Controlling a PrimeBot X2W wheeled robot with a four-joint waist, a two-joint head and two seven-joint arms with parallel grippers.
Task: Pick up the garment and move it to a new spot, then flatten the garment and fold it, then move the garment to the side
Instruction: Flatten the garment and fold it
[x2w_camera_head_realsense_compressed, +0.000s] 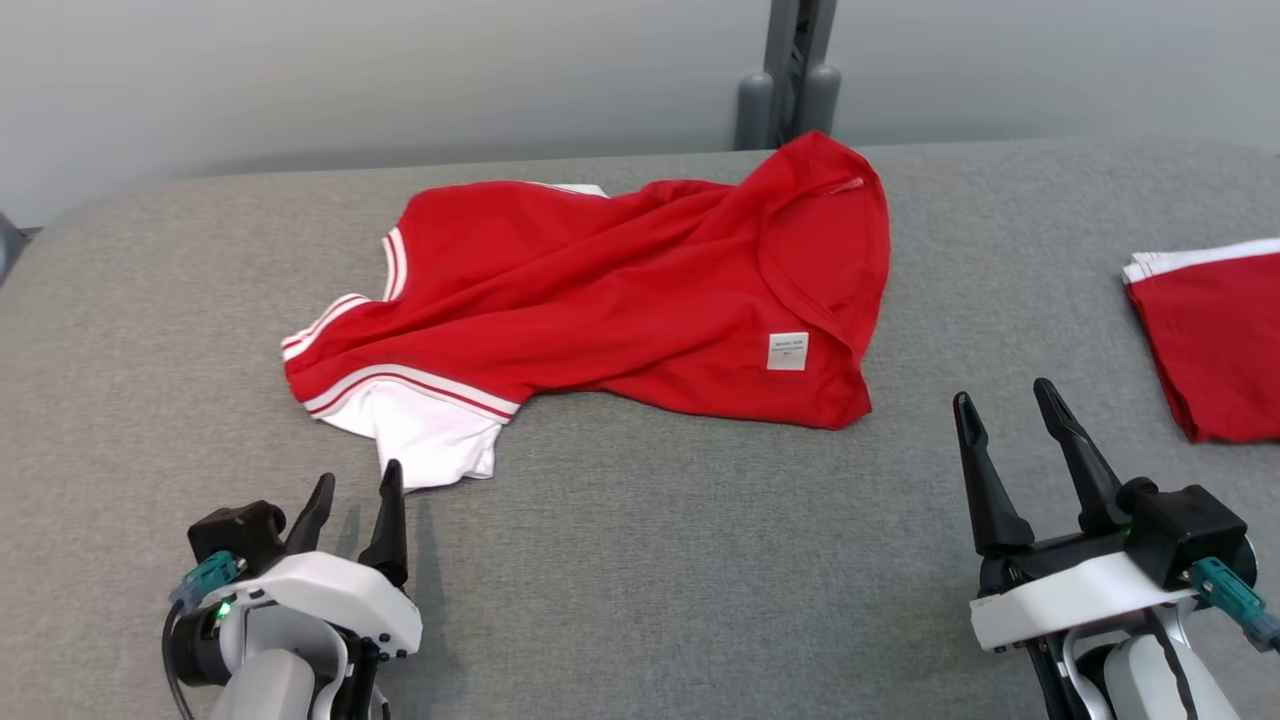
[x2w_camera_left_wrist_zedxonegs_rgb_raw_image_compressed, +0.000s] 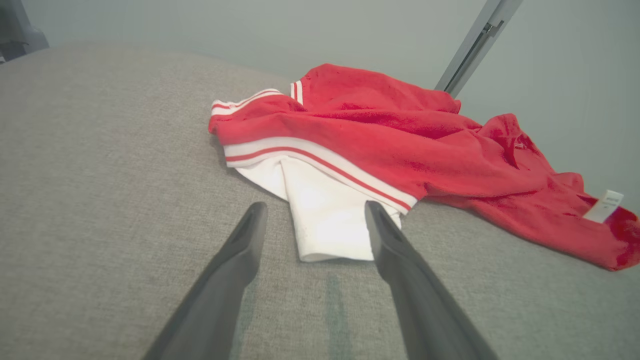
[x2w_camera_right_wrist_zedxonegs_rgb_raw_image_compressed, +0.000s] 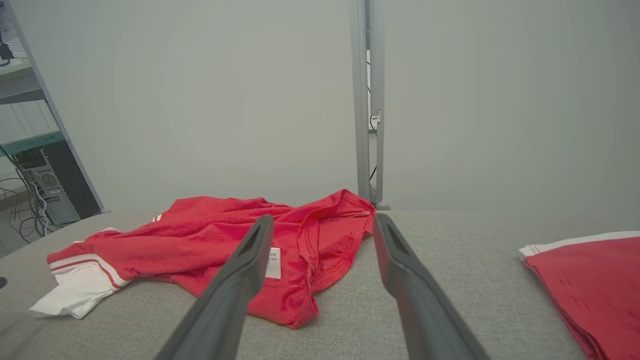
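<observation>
Crumpled red T-shirt (x2w_camera_head_realsense_compressed: 620, 290) on the grey padded table (x2w_camera_head_realsense_compressed: 650, 580), lying across the middle of the surface towards its far edge. Its hem and white label (x2w_camera_head_realsense_compressed: 787, 351) lie towards the robot's right. Its white sleeve (x2w_camera_head_realsense_compressed: 430, 440), trimmed with red stripes, is at the near left.

The left gripper (x2w_camera_head_realsense_compressed: 358, 475) is spread wide and holds nothing. In the left wrist view the sleeve's edge lies between the lines of its two fingers, and contact cannot be judged. This placement suggests the loose sleeve is the intended grasp point, since it offers a free, thin edge.

The right gripper (x2w_camera_head_realsense_compressed: 1003, 392) is equally wide and empty. It stands apart from the shirt's near right corner, probably ready to take the opposite end so the cloth can be lifted spread rather than bunched.

A second red garment (x2w_camera_head_realsense_compressed: 1215, 340), already folded, lies at the table's right edge. It likely marks the side where finished pieces go. The pick-up has not yet begun.
</observation>
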